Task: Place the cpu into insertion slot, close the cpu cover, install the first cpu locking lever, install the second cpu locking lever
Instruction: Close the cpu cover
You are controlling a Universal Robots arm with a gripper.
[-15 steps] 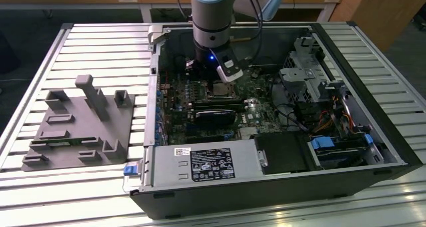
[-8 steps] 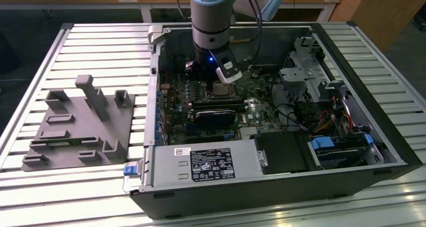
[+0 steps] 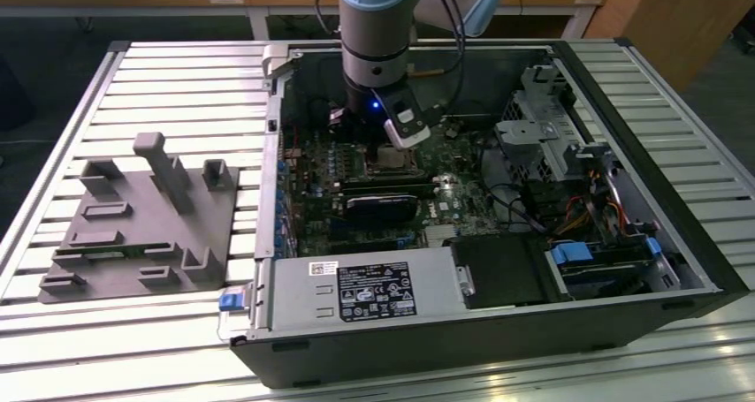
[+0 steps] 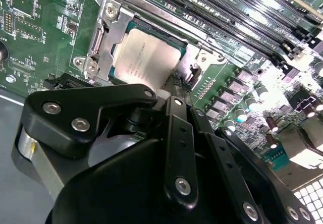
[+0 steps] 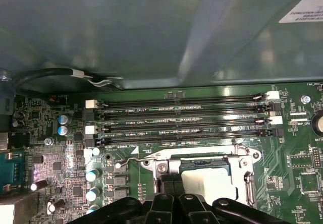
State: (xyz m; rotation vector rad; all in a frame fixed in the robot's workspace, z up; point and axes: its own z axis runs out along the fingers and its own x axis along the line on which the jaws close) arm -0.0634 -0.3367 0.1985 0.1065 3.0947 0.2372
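Note:
The cpu (image 4: 146,57), a grey metal square, lies in the insertion slot (image 3: 387,160) on the green board inside the open computer case. The silver cpu cover (image 4: 98,42) lies flat around it, and the chip shows through its window. In the first wrist view the cpu (image 5: 212,181) and the cover's frame (image 5: 245,158) appear again. A thin wire locking lever with a hooked end (image 5: 128,161) sticks out beside the socket. My gripper (image 4: 174,85) points down at the socket's edge, fingers shut together with nothing seen between them; it is also in the first wrist view (image 5: 169,183) and the exterior view (image 3: 404,139).
Long black memory slots (image 5: 181,118) run just past the socket. Capacitors (image 5: 63,123) stand beside it. The case holds a power supply (image 3: 366,292) and a drive cage (image 3: 543,128). A grey fixture block (image 3: 141,216) sits on the slatted table at the exterior view's left.

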